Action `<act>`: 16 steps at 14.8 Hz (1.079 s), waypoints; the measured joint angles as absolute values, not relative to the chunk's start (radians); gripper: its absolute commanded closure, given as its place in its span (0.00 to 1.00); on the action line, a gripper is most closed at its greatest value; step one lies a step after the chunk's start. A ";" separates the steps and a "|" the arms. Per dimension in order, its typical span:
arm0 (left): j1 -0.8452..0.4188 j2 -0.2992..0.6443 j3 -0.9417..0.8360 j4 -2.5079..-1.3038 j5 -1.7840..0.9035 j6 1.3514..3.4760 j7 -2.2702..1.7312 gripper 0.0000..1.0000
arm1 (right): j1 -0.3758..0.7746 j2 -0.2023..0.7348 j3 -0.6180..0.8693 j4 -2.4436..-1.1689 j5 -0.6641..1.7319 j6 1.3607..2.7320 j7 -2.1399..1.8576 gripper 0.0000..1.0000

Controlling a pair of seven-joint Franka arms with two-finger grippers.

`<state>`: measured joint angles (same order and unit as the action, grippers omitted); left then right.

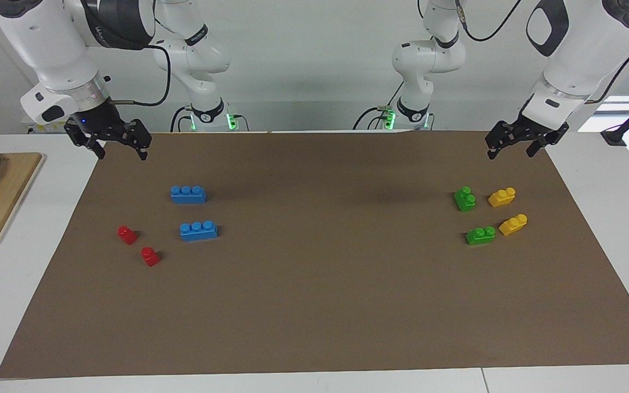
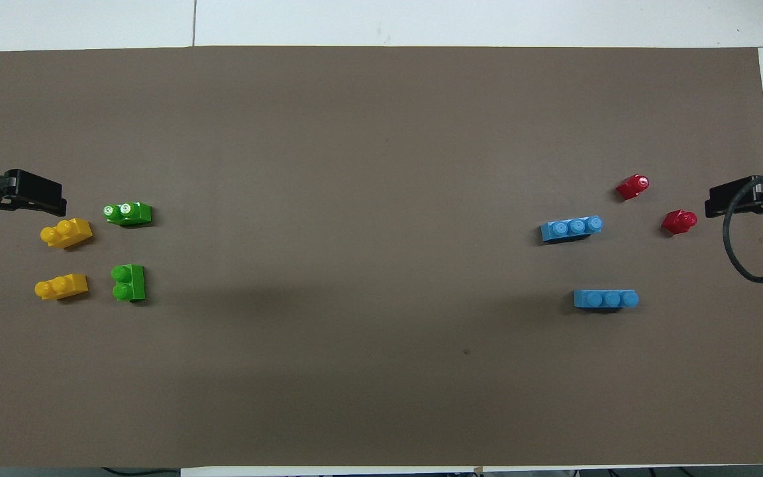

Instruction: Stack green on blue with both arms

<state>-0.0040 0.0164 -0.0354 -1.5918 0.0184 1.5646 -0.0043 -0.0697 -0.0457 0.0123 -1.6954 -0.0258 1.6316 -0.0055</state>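
bricks untouched on brown mat [image 1: 314,305]; both arms' jaws empty, spread.

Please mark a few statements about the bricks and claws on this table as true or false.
1. Both claws hold nothing. True: the left claw and the right claw hang open above the mat's short ends.
2. A green brick sits on a blue brick. False: both green bricks lie on the mat at the left arm's end, and both blue bricks at the right arm's end.
3. The yellow bricks lie beside the green ones. True.
4. There are three red bricks. False: two.
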 measured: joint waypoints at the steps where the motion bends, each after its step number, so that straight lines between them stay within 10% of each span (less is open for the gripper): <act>1: -0.004 0.016 -0.035 -1.592 0.018 1.565 -0.004 0.00 | -0.070 -0.046 0.012 -1.695 -0.026 1.632 -0.006 0.00; 16: -0.003 0.017 -0.028 -1.595 0.018 1.567 -0.004 0.00 | -0.074 -0.046 0.003 -1.695 -0.026 1.642 0.172 0.00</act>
